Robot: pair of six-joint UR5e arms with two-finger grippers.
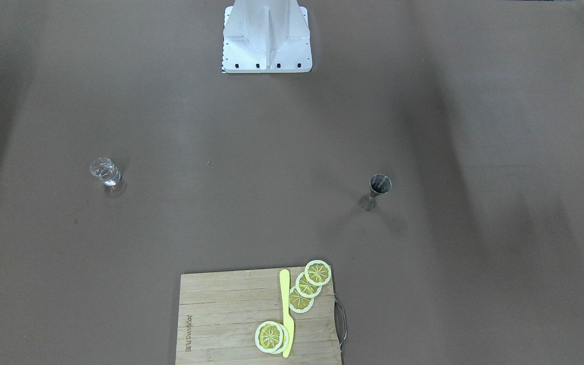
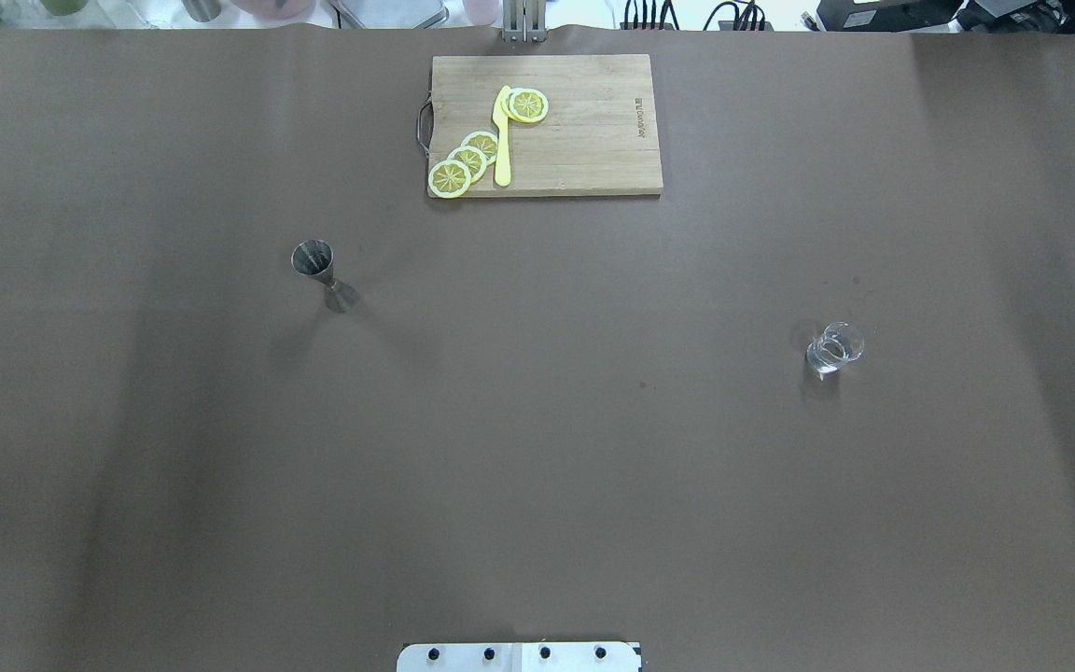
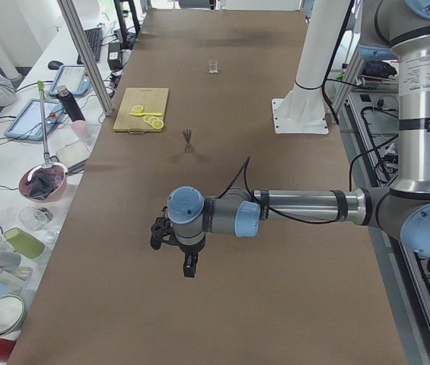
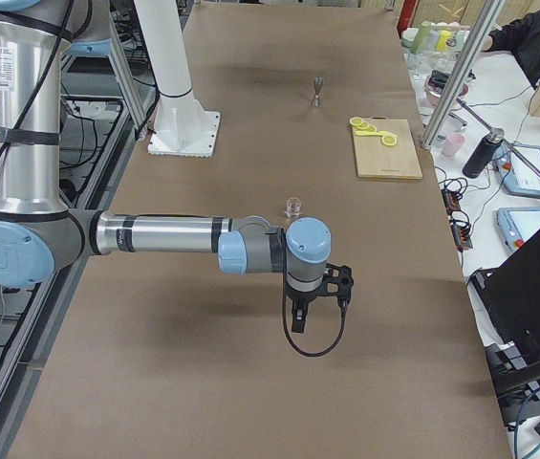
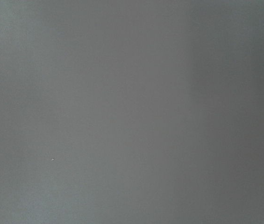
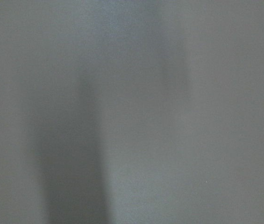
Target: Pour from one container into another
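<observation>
Silver left arm (image 3: 298,205) outstretched level, claw (image 3: 189,271) downward

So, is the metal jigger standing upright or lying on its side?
Upright: the jigger stands on its lower cone on the table, open mouth facing up.

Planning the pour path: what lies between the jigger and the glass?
Only bare table lies between jigger and glass, as the overhead view shows.
</observation>
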